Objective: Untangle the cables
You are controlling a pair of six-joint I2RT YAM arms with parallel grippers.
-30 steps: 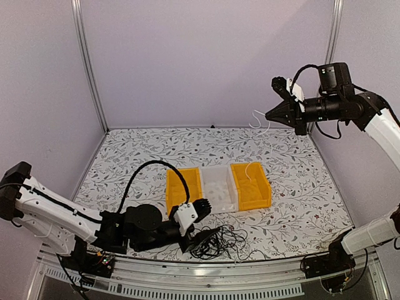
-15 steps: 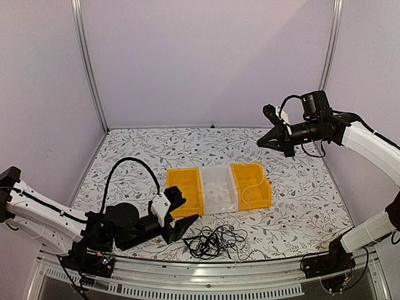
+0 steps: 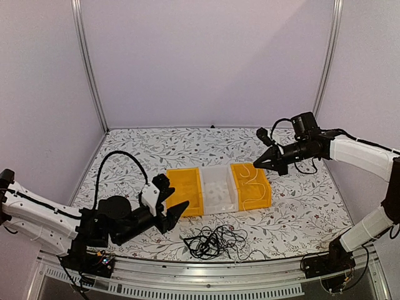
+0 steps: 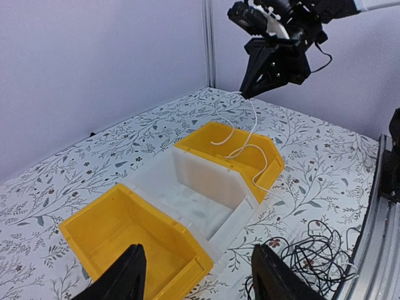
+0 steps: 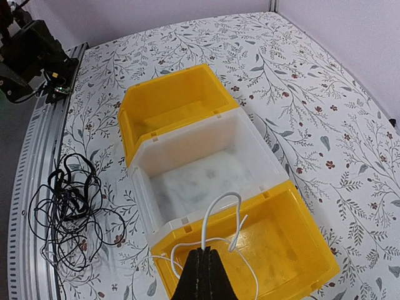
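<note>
The right gripper [image 3: 257, 164] is seen pinched shut on the end of the white cable [image 5: 219, 206]. Over the last second it has been brought down from high at 1 o'clock to just above the right bin [image 3: 265, 187], and the cable, which hung free in the air, is now laid in loops inside that bin. One strand is draped over the bin's rim on the 6 o'clock side. From this it is judged that one cable has been freed from the tangle and is nearly stowed; only the release is left, and the draped strand may need tucking in.

The left gripper [image 3: 172, 197] is held partly open and nothing is carried in it. It has been drawn back toward 9 o'clock, away from the black tangle [image 3: 215, 240], which it was hovering near a second ago. The tangle is left on the table [image 3: 300, 206] at 6 o'clock of the bins, touched by neither arm, so most of the task is judged undone.

Three bins are set in a row. The left bin [image 3: 183, 192] at 9 o'clock is empty. Nothing is made out in the clear bin [image 3: 219, 187] between the two yellow ones. Only the right bin, at 3 o'clock, is filled, and by the white cable alone
</note>
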